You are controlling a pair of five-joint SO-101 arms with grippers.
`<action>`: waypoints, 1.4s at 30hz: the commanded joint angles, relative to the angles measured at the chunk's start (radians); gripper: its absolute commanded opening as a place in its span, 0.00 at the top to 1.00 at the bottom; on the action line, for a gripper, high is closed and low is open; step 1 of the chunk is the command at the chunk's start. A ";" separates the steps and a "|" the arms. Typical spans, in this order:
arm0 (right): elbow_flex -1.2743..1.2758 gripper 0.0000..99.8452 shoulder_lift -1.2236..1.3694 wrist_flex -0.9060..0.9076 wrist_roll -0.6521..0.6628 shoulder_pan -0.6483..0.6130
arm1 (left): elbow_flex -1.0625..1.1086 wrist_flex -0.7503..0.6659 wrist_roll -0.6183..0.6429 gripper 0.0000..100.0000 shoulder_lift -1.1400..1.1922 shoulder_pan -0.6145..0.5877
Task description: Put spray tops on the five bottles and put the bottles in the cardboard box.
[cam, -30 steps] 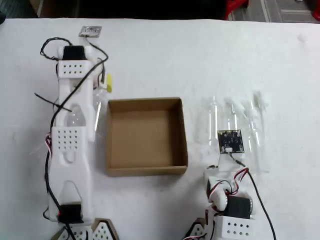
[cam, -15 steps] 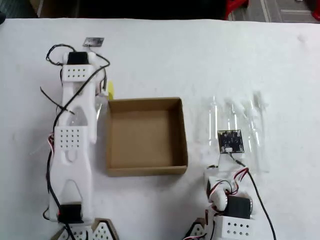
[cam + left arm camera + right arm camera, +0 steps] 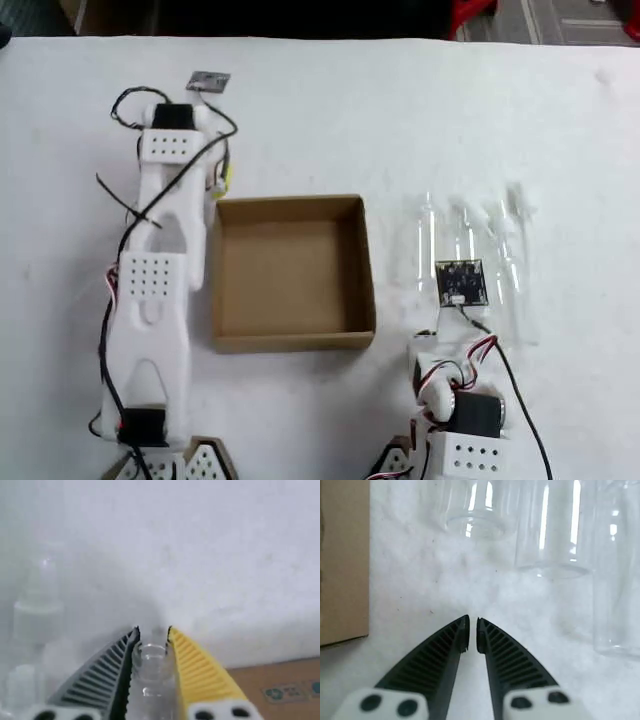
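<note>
My left gripper (image 3: 151, 630) is shut on the open neck of a clear bottle (image 3: 151, 665), between its grey and yellow fingers. From above, this gripper (image 3: 219, 180) sits just beyond the far left corner of the cardboard box (image 3: 290, 327). Several clear bottles (image 3: 470, 260) lie side by side to the right of the box. My right gripper (image 3: 471, 632) is shut on nothing, low over the white cloth just short of their bases (image 3: 475, 515). Two blurred clear spray tops (image 3: 37, 610) stand on the cloth beyond the left gripper.
The box's brown wall (image 3: 342, 560) lies close beside the right gripper, and its corner (image 3: 280, 685) shows by the left one. The small grey plate (image 3: 208, 81) at the end of the left arm is its wrist camera's board. White cloth (image 3: 400, 120) covers the table.
The left arm has swung to the right, toward the box's far left corner, carrying the bottle with it. The right arm has not moved.
</note>
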 commanded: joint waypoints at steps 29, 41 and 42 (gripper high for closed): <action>0.009 0.98 -0.002 0.004 -0.009 0.004 | 0.802 -0.106 -0.014 0.94 -1.529 0.174; 0.009 0.98 -0.002 0.004 -0.009 0.004 | 1.069 -0.209 -0.017 0.94 -1.948 0.272; 0.009 0.98 -0.002 0.004 -0.009 0.004 | 1.106 -0.233 -0.017 0.94 -1.985 0.283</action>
